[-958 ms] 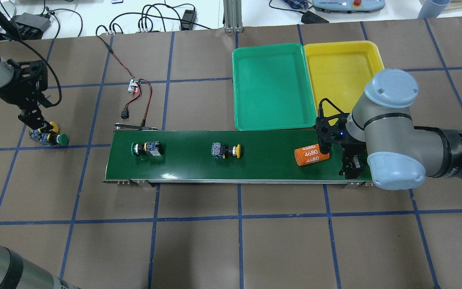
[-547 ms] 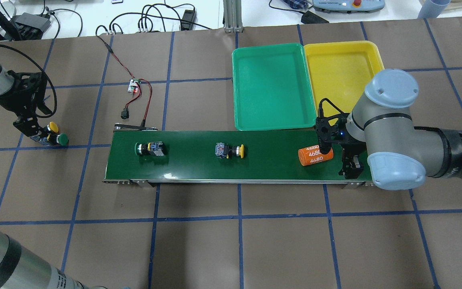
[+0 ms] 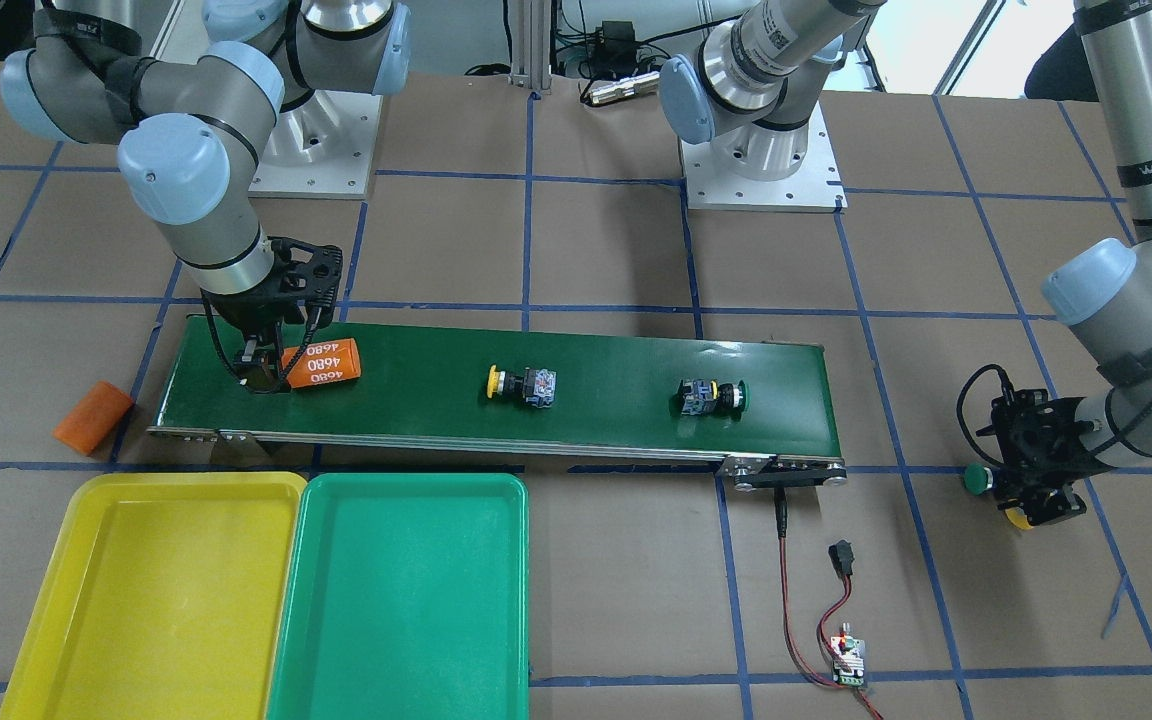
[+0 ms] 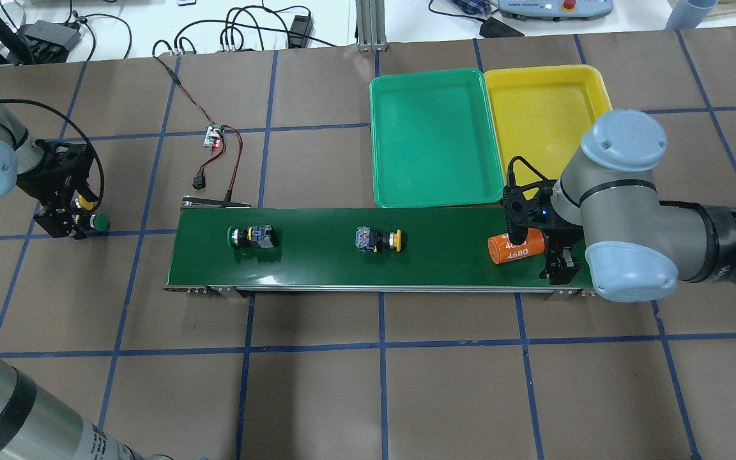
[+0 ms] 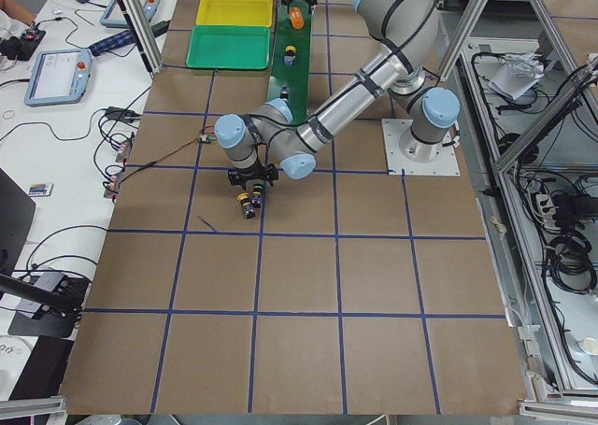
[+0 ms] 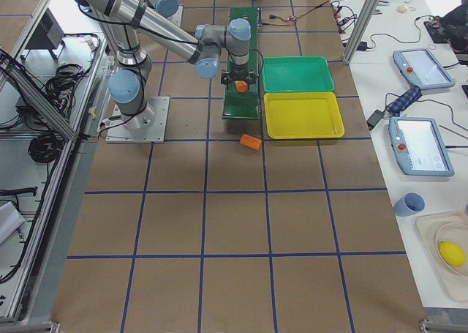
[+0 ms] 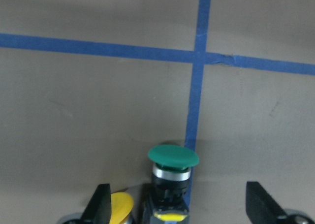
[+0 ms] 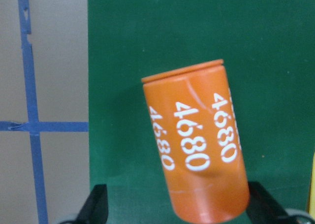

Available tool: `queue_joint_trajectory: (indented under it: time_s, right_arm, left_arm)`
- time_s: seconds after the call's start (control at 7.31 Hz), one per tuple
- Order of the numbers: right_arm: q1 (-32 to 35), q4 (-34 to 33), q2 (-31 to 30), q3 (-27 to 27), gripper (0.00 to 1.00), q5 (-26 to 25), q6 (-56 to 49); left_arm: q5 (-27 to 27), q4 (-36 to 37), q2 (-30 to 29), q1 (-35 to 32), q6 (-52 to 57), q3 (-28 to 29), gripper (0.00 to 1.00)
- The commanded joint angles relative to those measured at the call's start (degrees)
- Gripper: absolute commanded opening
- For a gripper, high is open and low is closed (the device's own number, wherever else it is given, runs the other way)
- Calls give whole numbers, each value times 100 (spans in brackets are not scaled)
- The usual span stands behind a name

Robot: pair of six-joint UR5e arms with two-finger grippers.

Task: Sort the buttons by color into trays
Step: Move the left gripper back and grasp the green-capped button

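Two buttons lie on the conveyor belt point(image 4: 317, 265): a green one point(image 4: 250, 236) at its left and a yellow one point(image 4: 377, 239) mid-belt. A second green button point(image 4: 99, 222) and a second yellow button point(image 4: 87, 203) sit on the table left of the belt. My left gripper point(image 4: 61, 220) is open over them. In the left wrist view the green button point(image 7: 173, 157) stands between the fingers point(image 7: 101, 204) and the yellow one point(image 7: 120, 204) is by the left finger. My right gripper point(image 4: 559, 265) is open at the belt's right end. The green tray point(image 4: 435, 137) and yellow tray point(image 4: 544, 108) hold nothing.
An orange cylinder marked 4680 point(image 4: 515, 247) lies on the belt between my right gripper's fingers point(image 8: 98, 204). A second orange cylinder point(image 3: 93, 417) lies on the table past the belt's end. A small circuit board with red and black wires point(image 4: 214, 135) lies behind the belt's left end.
The belt has carried the two buttons and the 4680 cylinder to the right. My left wrist has turned and the gripper has come over the two table buttons. The right arm has not moved.
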Motion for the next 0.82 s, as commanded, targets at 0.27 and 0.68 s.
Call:
queue_joint_trajectory:
  time_s: [0.27, 0.68]
  right_arm:
    - [0, 0, -1, 0, 100, 0, 0]
    - [0, 0, 8, 0, 100, 0, 0]
  left_arm:
    - [-88, 198, -116, 40, 84, -110, 29]
    - [-281, 190, 58, -30, 200, -119, 0]
